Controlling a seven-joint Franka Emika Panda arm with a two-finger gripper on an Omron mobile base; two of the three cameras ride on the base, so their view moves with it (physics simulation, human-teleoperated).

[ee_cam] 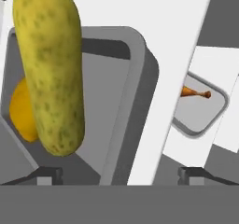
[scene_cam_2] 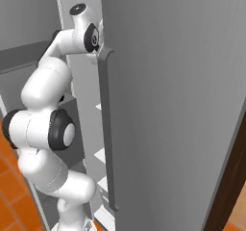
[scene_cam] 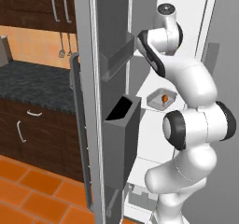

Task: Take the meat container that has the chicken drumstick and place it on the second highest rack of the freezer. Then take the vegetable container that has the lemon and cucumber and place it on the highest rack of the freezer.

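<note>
The white arm (scene_cam: 193,125) is seen rising from the lower right of the left base view, bent at two dark joints and reaching into the open freezer at upper centre. In the hand view the gripper (ee_cam: 121,174) is shown with its two finger tips (ee_cam: 49,173) spread wide at the bottom of the frame, gripping nothing.

One vegetable container (ee_cam: 135,92) fills the left half of the hand view, resting on the highest rack (ee_cam: 172,41); it holds one cucumber (ee_cam: 51,73) and one lemon (ee_cam: 23,108).

One meat container (scene_cam: 161,99) with one chicken drumstick (scene_cam: 165,98) lies on the second highest rack (scene_cam: 151,85), at centre of the left base view and centre right of the hand view.

Two grey door bins (scene_cam: 122,125) are counted left of the arm.
</note>
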